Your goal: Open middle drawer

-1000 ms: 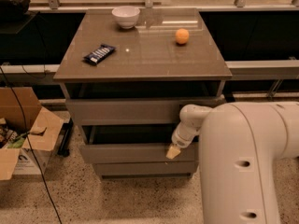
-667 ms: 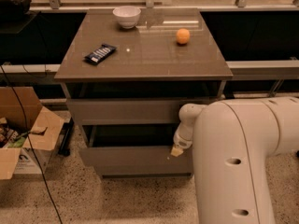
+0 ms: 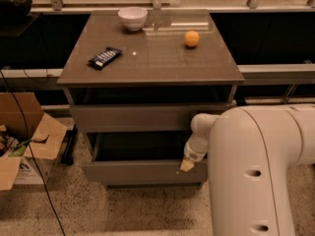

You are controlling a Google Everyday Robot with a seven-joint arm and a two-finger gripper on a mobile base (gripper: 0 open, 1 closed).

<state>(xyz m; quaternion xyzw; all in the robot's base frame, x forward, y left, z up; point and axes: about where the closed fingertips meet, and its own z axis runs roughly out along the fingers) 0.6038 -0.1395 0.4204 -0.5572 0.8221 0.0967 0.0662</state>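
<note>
Camera view: the grey flat-fronted middle drawer (image 3: 133, 172) sits below the glossy brown counter (image 3: 157, 58); it stands pulled out from under the counter, its dark inside showing, so the opening looks largely done, with perhaps a little travel left; the white arm's gripper (image 3: 187, 165) is at the right end of the drawer front's top edge, under the counter's right side; whether its jaws are apart or together I cannot tell.

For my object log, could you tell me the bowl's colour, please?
White bowl, best in the camera view; gripper at the pulled-out drawer front's edge.
</note>
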